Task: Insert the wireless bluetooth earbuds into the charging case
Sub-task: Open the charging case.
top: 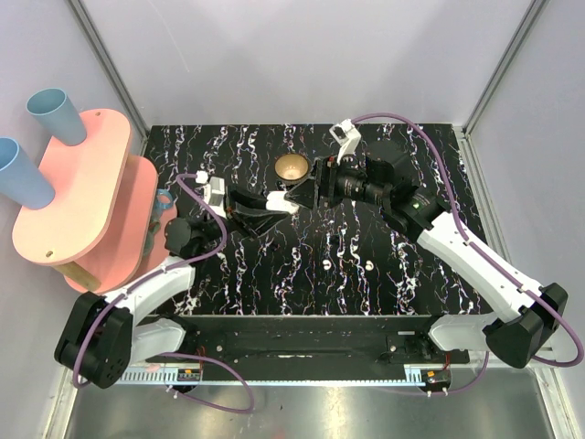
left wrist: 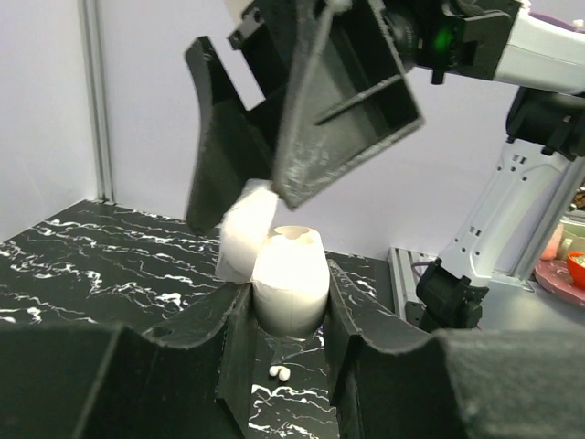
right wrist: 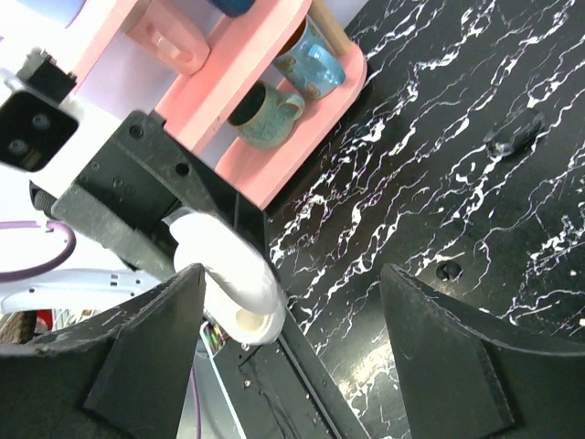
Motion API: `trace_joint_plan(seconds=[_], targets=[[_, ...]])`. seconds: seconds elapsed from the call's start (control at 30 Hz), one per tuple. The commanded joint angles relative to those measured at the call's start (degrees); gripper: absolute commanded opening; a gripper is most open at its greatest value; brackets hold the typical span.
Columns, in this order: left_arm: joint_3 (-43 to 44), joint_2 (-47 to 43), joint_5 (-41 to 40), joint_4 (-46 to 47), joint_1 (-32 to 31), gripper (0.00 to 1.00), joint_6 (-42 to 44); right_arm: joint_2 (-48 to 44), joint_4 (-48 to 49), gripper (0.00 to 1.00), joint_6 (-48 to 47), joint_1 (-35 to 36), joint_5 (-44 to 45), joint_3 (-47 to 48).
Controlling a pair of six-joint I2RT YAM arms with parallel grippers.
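My left gripper (top: pixel 271 207) is shut on the charging case (top: pixel 282 203), a glossy white pod held upright above the table. In the left wrist view the case (left wrist: pixel 291 279) sits between the fingers (left wrist: pixel 233 338) with its lid (left wrist: pixel 245 230) swung open behind. Two tiny white earbuds (left wrist: pixel 279 372) lie apart on the black marbled table below it. My right gripper (top: pixel 307 188) is open and empty, its jaws wide apart just above the case's mouth. In the right wrist view the case (right wrist: pixel 228 274) lies next to one of the fingers (right wrist: pixel 151 352). Two white specks (top: pixel 327 264) show mid-table; I cannot tell what they are.
A round brass bowl (top: pixel 292 167) stands just behind the two grippers. A pink shelf (top: pixel 82 197) with blue cups (top: pixel 55 114) and mugs (right wrist: pixel 270 119) stands off the table's left edge. A small dark object (right wrist: pixel 516 137) lies on the table.
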Motion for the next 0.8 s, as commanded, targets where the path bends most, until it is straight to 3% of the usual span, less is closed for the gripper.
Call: trace_joint_plan(seconds=[0.0,0.77], targets=[[1.4,-2.8,4.5,15.6,-0.9,0.00,-0.1,0.0,3.9,0.82,1.3,0.1,3.8,1.3],[-3.9,-4.4,-5.3,7.4,-0.9,0.00,7.2,-6.7,12.1,0.89,2.0,0.1,-2.8,-1.0]])
